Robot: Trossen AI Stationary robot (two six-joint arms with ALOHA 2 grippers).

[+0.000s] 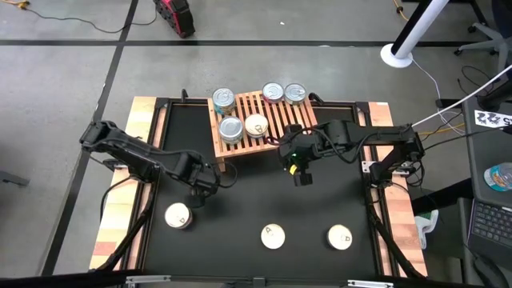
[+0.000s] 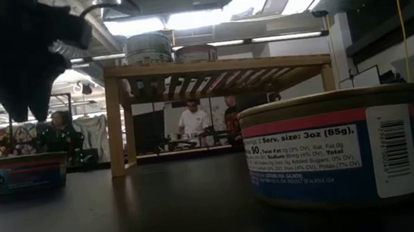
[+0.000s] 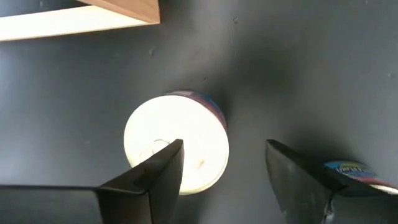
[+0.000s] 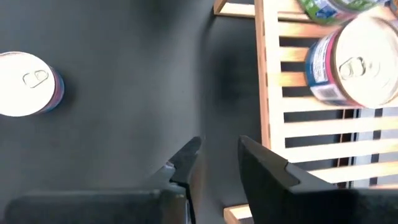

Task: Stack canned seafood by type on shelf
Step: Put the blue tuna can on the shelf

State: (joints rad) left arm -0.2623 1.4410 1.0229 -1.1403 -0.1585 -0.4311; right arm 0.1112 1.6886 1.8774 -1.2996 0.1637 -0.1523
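L gripper [image 3: 224,168] dark fingers spread, empty, over flat round white-lidded tin [image 3: 177,143].

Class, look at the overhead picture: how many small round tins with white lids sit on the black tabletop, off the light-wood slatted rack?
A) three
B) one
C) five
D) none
A: three white-lidded round tins lie on the black tabletop in front of the light-wood slatted rack: one at the left, one in the middle and one at the right.
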